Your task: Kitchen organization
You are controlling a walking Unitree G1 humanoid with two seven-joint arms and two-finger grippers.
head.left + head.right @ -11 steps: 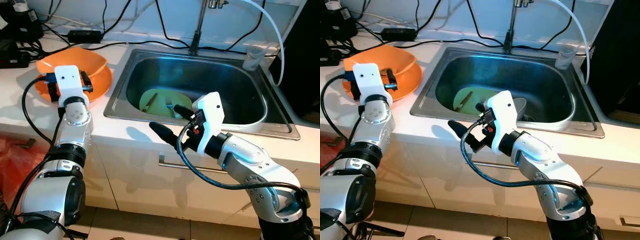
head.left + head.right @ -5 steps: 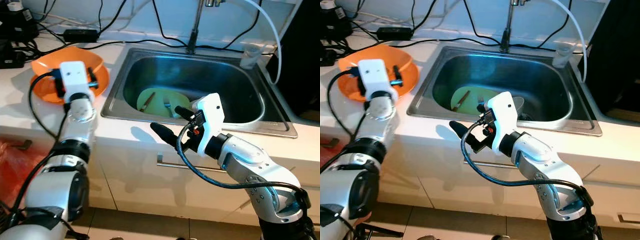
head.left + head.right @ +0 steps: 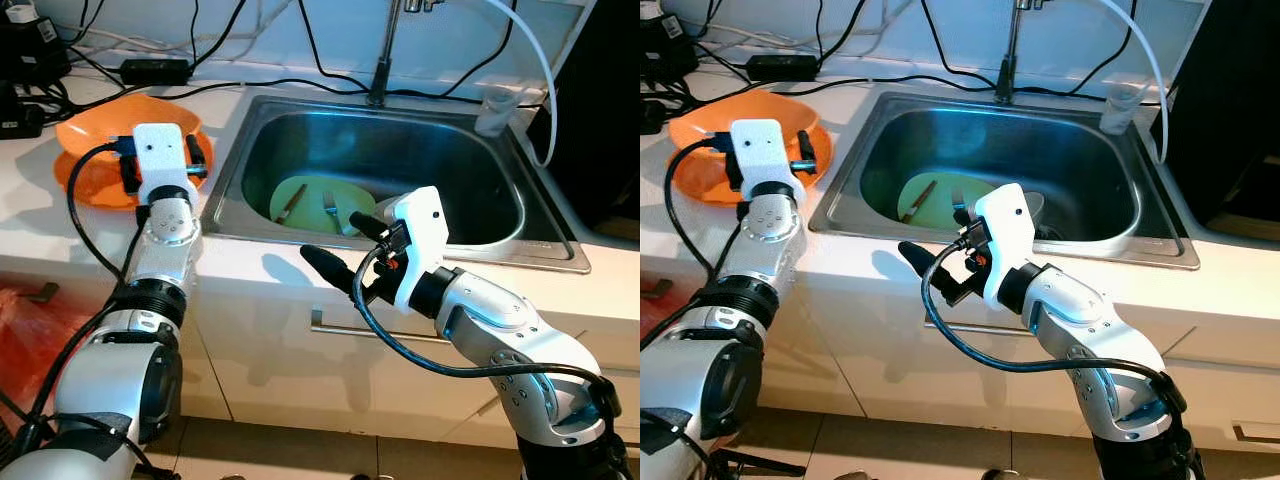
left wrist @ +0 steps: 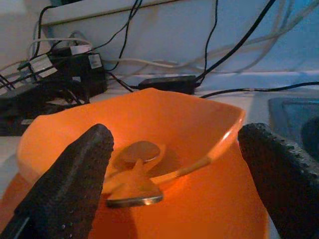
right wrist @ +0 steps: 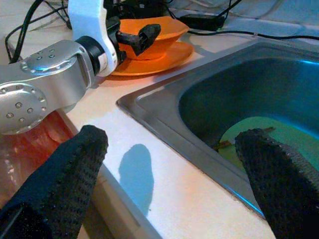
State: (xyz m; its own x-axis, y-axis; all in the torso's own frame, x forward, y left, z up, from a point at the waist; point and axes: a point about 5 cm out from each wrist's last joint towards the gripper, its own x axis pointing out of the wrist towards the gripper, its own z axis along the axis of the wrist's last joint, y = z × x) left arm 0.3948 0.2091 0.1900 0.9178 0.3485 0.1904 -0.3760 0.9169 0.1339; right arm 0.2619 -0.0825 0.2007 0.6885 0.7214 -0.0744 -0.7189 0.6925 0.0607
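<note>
Stainless sink [image 3: 300, 235] takes up the centre of the head view, set in the white desk [image 3: 60, 225], tap [image 3: 383, 60] at the top edge. Green plate [image 3: 310, 195] lies on the sink floor with chopsticks [image 3: 292, 203] and a fork [image 3: 333, 212] on it. Orange bowl [image 4: 164, 124] sits on an orange plate [image 3: 85, 180] at upper left, a metal spoon [image 4: 132, 172] inside. Left hand [image 4: 174, 164] spread wide, fingers either side of the bowl. Right hand [image 3: 335, 245] spread too, holding nothing, over the desk edge in front of the sink. Black cables [image 3: 250, 85] run along the back wall.
</note>
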